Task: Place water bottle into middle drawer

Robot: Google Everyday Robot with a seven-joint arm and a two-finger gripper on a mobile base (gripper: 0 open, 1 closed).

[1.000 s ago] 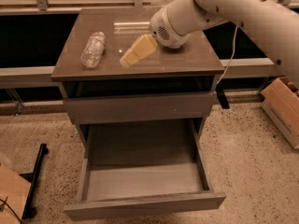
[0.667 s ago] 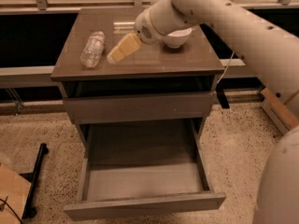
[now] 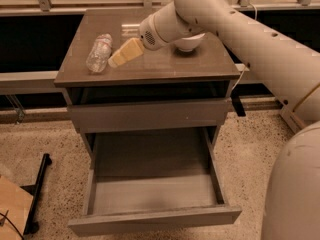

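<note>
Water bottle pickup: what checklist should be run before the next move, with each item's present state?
1. Water bottle lying on the cabinet top, within the arm's reach: ok.
2. Gripper close beside the bottle, on its right in the picture: ok.
3. Gripper has a secure hold on the bottle: not ok, not yet done.
4. Middle drawer pulled out, floor showing: ok.
5. White bowl behind the arm, apart from the bottle: ok.
6. Bottle inside the drawer: not ok, not yet done.

The pincer (image 3: 115, 60) has swung left, now just beside the water bottle (image 3: 99, 52)
</note>
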